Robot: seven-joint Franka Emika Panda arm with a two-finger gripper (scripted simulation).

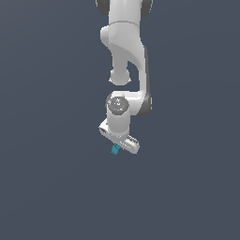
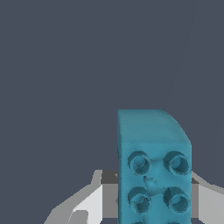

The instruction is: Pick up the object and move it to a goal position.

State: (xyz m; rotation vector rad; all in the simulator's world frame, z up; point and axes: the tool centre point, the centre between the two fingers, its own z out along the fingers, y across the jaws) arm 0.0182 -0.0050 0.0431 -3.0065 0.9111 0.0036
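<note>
Beneath white arm (image 1: pixel 125 56), exterior view: gripper (image 1: pixel 117 146) pointing down, teal block (image 1: pixel 115 149) at its tips. Wrist view: block (image 2: pixel 153 166) fills space between grey fingers (image 2: pixel 94 199), holed face toward camera; fingers appear clenched on it, contact partly hidden. Goal marker: none visible. Risk: block tiny, seemingly off-centre in grip; quick transport could twist or drop it.

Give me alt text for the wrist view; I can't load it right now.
A teal-blue block with round dark holes on its face fills the lower right of the frame, sitting between the gripper's white-and-grey fingers. Behind it is only plain dark grey-blue background.
</note>
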